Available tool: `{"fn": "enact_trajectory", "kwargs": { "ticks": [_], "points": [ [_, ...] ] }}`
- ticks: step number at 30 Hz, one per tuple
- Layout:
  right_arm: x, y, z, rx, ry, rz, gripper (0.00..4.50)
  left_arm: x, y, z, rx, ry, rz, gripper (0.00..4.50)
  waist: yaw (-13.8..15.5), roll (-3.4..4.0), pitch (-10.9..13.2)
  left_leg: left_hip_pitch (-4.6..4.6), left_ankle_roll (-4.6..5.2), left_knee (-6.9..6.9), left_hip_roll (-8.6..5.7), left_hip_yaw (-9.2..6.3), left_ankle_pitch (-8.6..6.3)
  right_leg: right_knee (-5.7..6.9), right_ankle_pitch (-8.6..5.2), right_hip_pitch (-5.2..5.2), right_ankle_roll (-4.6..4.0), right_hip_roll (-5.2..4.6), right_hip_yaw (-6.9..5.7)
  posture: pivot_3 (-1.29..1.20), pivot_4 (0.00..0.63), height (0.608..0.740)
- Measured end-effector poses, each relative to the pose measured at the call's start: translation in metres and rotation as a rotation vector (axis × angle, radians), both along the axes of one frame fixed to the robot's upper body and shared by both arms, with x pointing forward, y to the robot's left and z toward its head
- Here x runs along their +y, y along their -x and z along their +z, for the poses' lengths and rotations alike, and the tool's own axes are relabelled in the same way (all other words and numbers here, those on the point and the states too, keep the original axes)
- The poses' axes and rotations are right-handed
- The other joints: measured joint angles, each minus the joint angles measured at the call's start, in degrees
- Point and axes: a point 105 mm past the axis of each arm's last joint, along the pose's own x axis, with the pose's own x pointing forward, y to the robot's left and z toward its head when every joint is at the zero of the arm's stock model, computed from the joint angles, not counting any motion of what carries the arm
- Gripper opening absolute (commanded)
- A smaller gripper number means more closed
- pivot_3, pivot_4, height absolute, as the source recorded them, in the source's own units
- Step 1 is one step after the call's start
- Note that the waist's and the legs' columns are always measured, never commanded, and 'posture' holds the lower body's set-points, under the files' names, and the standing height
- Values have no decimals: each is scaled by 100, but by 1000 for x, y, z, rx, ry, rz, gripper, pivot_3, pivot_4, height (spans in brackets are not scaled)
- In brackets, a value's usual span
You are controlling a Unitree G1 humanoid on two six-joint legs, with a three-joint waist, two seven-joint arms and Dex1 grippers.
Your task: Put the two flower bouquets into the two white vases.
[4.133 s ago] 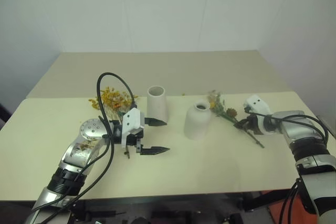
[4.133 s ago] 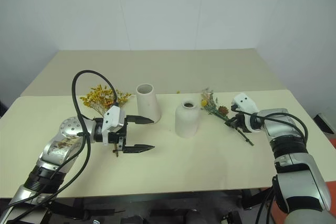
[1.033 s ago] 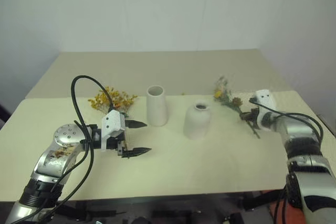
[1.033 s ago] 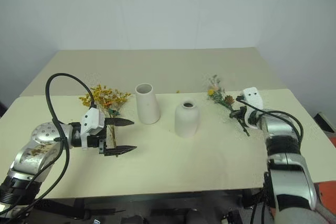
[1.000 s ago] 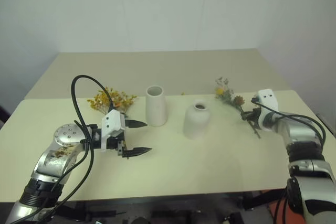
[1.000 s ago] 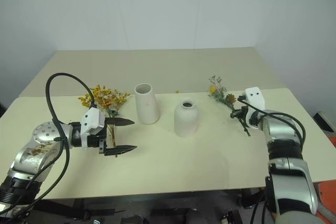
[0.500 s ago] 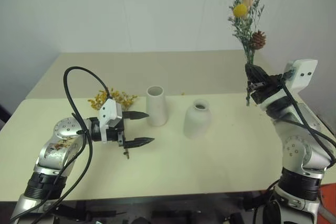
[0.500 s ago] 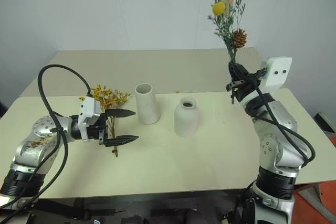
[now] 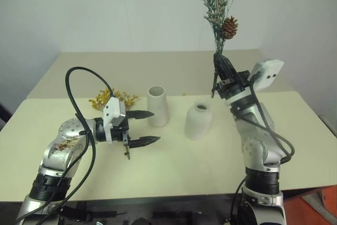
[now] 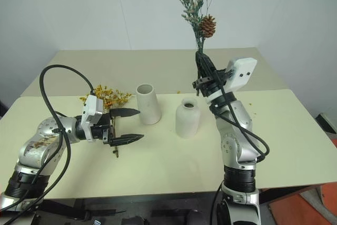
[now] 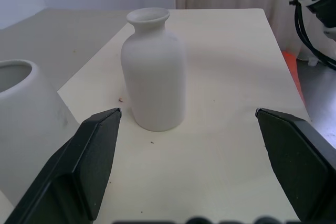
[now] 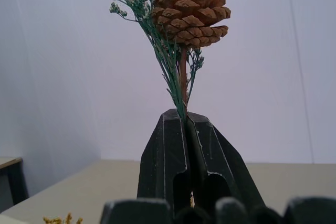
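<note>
The right gripper [image 9: 218, 62] is raised above the squat vase [image 9: 198, 121], its fingers clamped on the stems of the grey-green bouquet [image 9: 218, 9], which stands upright with pinecone and yellow ball on top. The left gripper [image 9: 149, 127] hangs open over the cream table [image 9: 200, 167], beside the tall vase [image 9: 157, 106]. The yellow bouquet [image 9: 111, 99] lies behind it on the table.

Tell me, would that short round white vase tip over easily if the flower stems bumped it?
Probably not easily: the squat vase has a broad base and sits low on the table. Its narrow neck may catch stems of the pinecone bouquet, so a sideways push could slide it. It looks ceramic, likely breakable if it fell.
</note>
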Motion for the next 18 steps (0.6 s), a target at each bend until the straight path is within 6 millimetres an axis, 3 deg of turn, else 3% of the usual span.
{"fn": "enact_trajectory", "kwargs": {
  "ticks": [11, 18],
  "points": [
    [12, -8, -15, 30, -29, 30, 53, 0, 0, 0, 0, 0, 1, 4500, 0, 2, 1, 2, 0, -1, 0, 0, 0, 1, 0, 0, 0, 0, 0, 0, 150, 740],
    [9, -9, -40, 71, -43, 29, 53, 0, 0, 0, 1, -2, 3, 4500, 0, 2, 1, 2, 0, -2, 0, 0, 0, 0, 0, 0, 0, 0, 0, 0, 150, 740]
  ]
}}
